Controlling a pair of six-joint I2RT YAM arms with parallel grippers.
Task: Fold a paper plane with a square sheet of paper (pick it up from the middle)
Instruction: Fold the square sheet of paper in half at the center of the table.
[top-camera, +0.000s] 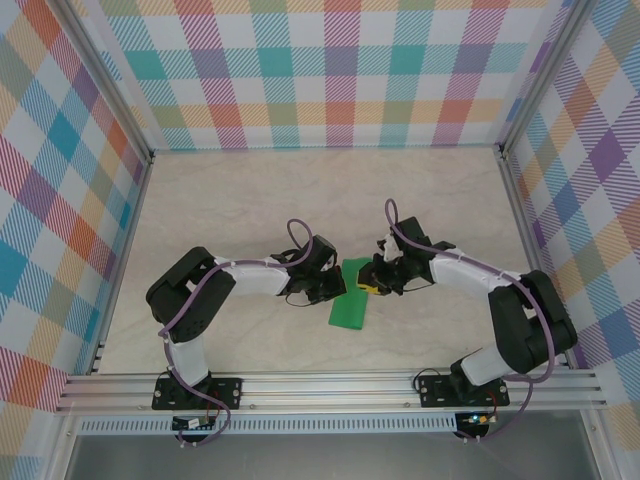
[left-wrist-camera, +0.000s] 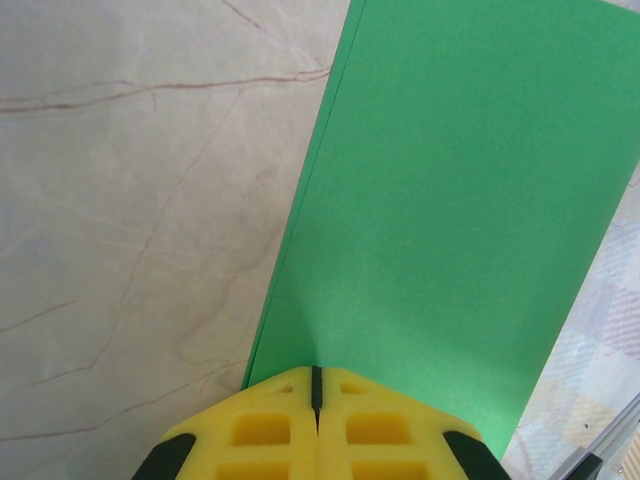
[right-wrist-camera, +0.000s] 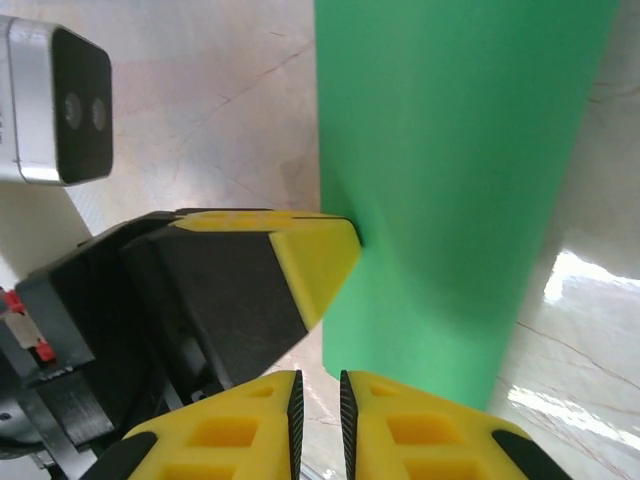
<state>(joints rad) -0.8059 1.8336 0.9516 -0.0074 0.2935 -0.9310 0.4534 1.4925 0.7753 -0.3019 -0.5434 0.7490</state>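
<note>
Left gripper (left-wrist-camera: 316, 372) presses on the green paper (left-wrist-camera: 460, 200). Right gripper (right-wrist-camera: 319, 378), jaws a narrow slit, at the paper's corner; hold unclear.

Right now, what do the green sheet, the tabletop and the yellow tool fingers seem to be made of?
Green sheet: thin matt paper, apparently; its doubled edge suggests two layers.
Tabletop: marble-look surface with brown veins and glossy reflections; real stone or laminate, unclear.
Left tool fingers: matt yellow plastic, probably, with moulded pockets.
</note>
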